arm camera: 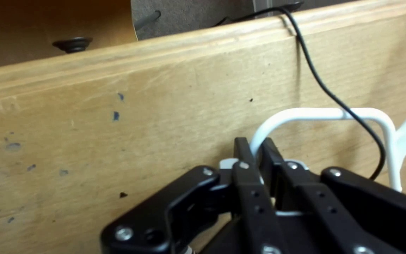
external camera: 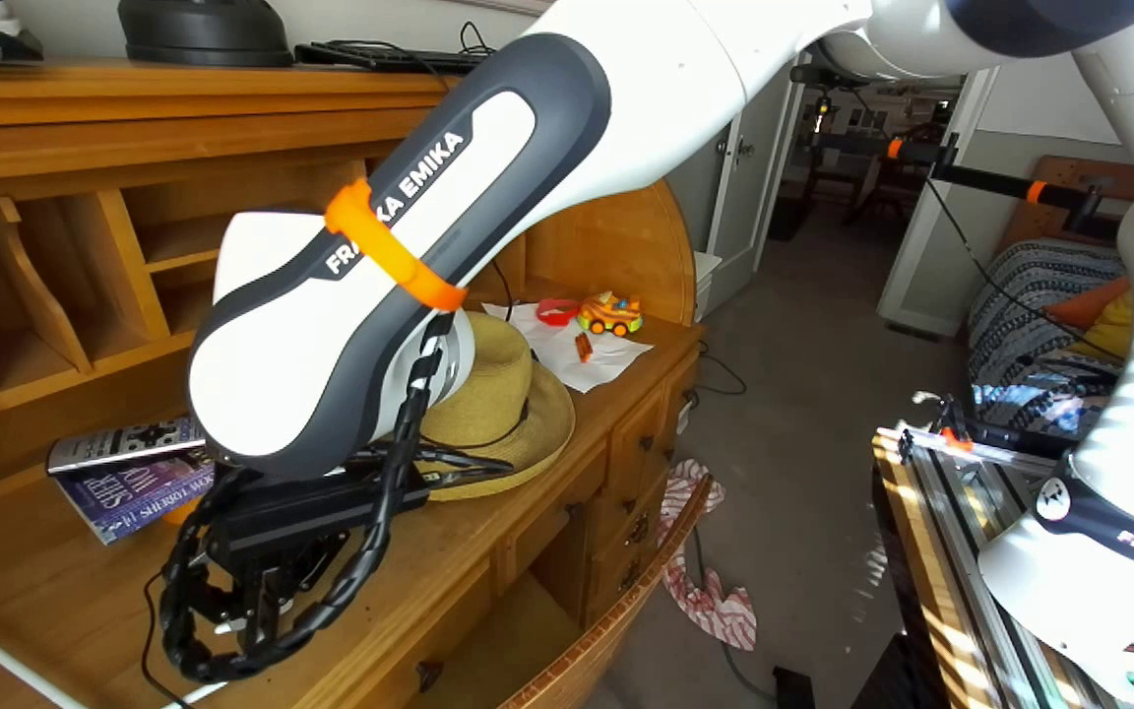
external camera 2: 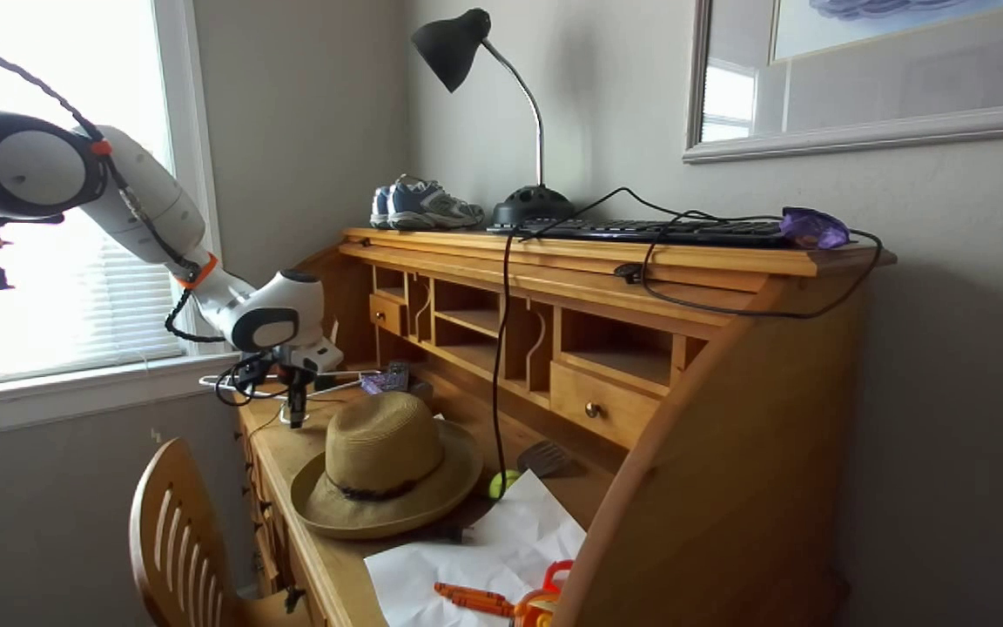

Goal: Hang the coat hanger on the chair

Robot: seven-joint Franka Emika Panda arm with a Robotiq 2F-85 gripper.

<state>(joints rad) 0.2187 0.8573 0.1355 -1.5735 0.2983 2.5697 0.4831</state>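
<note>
Coat hanger point(arm camera: 315, 113), thin and white, is over the wooden desk point(arm camera: 171, 120), beyond the straw hat point(external camera 2: 384, 442) in an exterior view. In the wrist view, we see the gripper point(arm camera: 254, 148) pinched almost fully together, with the hanger's curved hook between its fingertips point(arm camera: 241, 150). A black cable point(arm camera: 317, 78) crosses above the hook. We cannot tell whether the hanger rests on the desk anywhere. The chair point(external camera 2: 204, 527) stands at the front of the desk, well apart from the hook. We judge that lifting is the step in hand; hanging is not yet done. Next, we would raise the hanger free of the cable and lower its hook over the chair's top edge.
</note>
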